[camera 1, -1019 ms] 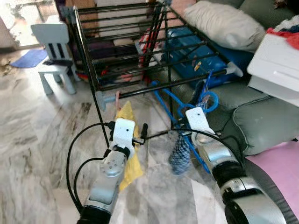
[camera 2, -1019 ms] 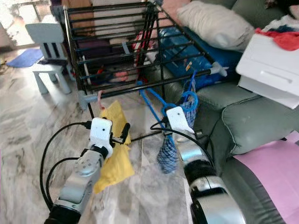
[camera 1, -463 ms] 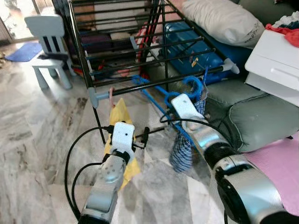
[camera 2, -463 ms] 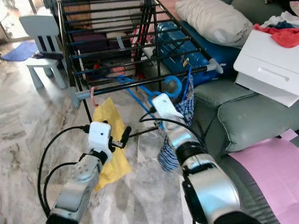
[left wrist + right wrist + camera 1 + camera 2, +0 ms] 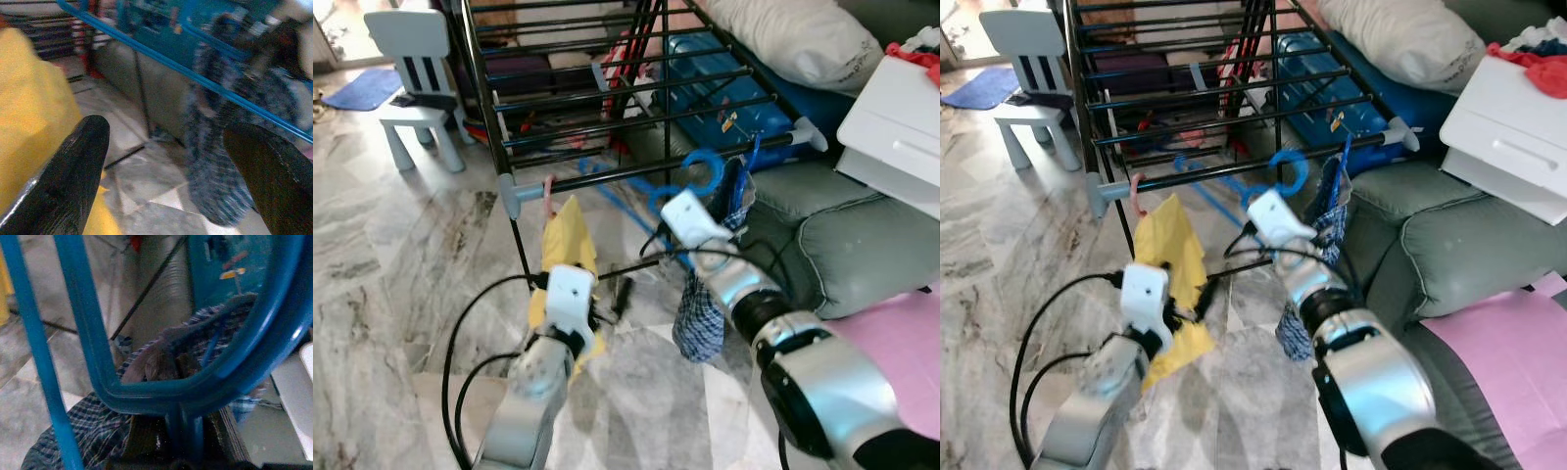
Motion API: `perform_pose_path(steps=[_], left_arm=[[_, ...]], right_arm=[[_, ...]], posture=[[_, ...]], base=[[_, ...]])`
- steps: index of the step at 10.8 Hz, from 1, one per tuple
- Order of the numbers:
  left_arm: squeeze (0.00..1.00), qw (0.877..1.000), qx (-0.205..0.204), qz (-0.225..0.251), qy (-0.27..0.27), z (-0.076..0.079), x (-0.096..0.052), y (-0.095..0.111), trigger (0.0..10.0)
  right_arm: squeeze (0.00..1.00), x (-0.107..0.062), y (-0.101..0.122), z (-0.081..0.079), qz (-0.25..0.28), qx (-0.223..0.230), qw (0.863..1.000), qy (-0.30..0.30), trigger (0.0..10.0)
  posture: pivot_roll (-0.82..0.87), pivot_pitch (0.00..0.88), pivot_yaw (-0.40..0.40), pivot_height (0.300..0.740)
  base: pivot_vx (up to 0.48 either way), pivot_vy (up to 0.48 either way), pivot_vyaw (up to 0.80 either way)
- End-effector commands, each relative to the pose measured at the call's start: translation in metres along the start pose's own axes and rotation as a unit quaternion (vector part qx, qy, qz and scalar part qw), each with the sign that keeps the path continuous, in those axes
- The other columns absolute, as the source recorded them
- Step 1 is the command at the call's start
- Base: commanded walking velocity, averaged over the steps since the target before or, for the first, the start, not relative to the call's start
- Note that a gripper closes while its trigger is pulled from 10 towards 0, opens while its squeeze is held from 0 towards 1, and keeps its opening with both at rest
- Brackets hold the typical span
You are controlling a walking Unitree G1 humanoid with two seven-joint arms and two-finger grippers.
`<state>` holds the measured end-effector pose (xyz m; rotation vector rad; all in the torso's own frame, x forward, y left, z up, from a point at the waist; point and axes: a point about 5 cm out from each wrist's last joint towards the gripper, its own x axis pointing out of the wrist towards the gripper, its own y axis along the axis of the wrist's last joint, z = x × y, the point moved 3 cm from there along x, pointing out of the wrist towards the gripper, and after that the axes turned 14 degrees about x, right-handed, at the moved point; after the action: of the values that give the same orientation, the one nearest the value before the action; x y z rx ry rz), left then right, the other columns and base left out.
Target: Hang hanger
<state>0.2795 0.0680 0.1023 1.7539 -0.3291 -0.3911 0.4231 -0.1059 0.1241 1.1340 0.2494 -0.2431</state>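
Right claw (image 5: 677, 201) clamps blue hanger (image 5: 703, 174), hook just below the rack rail (image 5: 636, 171). Left claw (image 5: 166, 166) open, empty, farther off.

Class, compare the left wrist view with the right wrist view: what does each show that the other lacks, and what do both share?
Left wrist view alone: its pincer's two black fingers spread wide, and the hanging yellow cloth close beside one of them.

Right wrist view alone: the blue plastic hanger's curved frame up close, with its stem running down between the right pincer's fingers.

Both: the blue hanger, the blue-and-white checked cloth and the grey marble floor.
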Motion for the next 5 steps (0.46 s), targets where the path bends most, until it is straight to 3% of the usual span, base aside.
perform_pose_path(steps=[1,5], left_arm=[[0.00,1.000,0.006,-0.002,-0.020,0.006,-0.006,0.001,10.0],[0.00,1.000,0.010,-0.023,-0.012,0.002,-0.024,0.000,10.0]], right_arm=[[0.00,0.001,0.010,0.009,0.009,0.022,1.000,-0.017,10.0],[0.00,0.000,0.022,0.000,0.017,0.026,1.000,-0.003,10.0]], posture=[[0.10,0.141,-0.071,0.740],[0.17,0.167,-0.097,0.740]], base=[[0.000,0.000,0.00],[0.000,0.000,0.00]])
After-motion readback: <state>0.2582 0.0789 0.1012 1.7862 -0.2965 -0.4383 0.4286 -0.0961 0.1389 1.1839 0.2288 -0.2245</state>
